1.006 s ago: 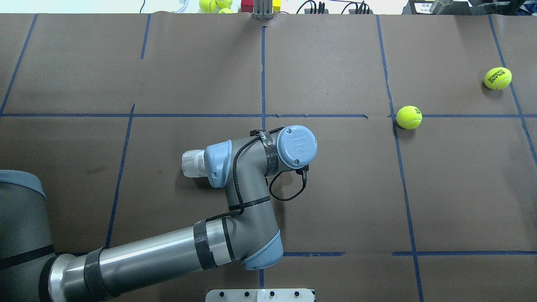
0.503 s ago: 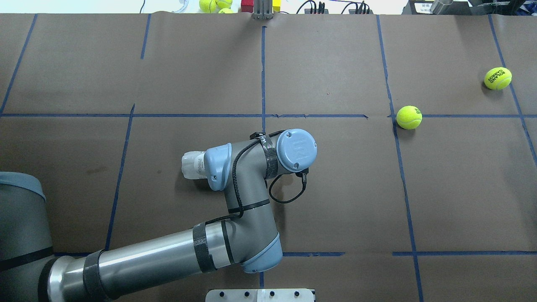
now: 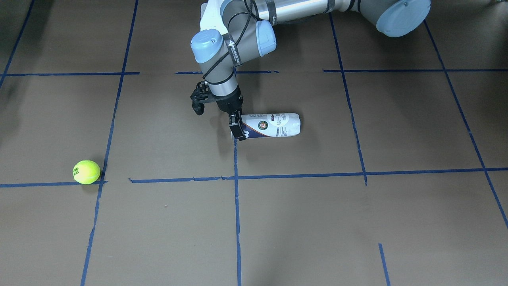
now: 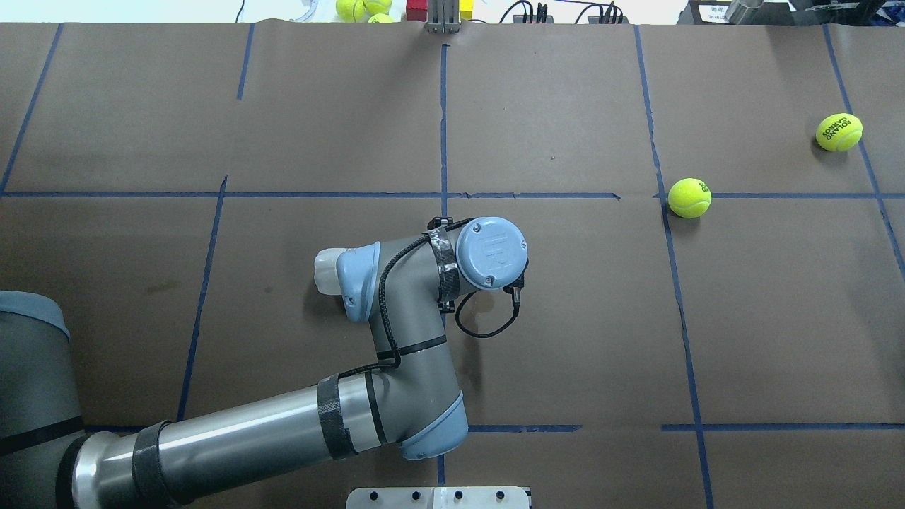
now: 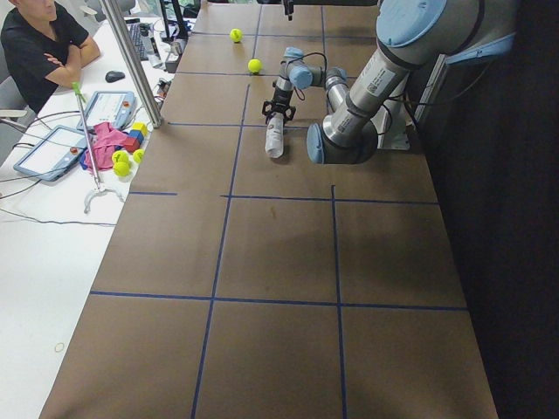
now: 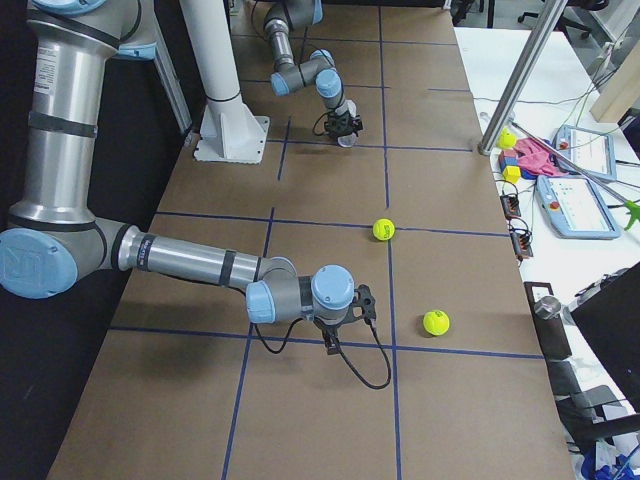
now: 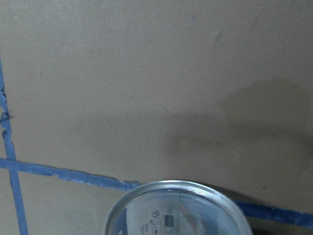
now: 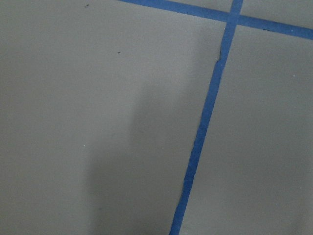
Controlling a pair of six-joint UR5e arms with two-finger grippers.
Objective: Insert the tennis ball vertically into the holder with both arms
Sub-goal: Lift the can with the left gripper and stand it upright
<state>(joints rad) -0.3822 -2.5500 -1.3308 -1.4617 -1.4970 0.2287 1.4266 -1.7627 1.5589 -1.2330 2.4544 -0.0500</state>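
Note:
The holder (image 3: 274, 125), a clear can with a navy and white label, lies nearly level just above the brown table, its closed end pointing to the robot's left. My left gripper (image 3: 237, 128) is shut on its open end, and the rim (image 7: 176, 205) fills the bottom of the left wrist view. From overhead only the closed end of the holder (image 4: 327, 271) shows past the wrist. One tennis ball (image 4: 689, 198) rests on the right half of the table, another tennis ball (image 4: 839, 132) farther right. My right gripper (image 6: 330, 340) hangs low over bare table; it is open.
A white pedestal base (image 4: 438, 497) sits at the near table edge. Several spare balls (image 4: 360, 8) and coloured blocks lie beyond the far edge. A person (image 5: 39, 44) sits at the side table with tablets. A metal post (image 6: 520, 80) stands at the far edge.
The left wrist has turned and shifted slightly. The holder's closed end has moved right, so less of it shows past the wrist. Both balls stay put.

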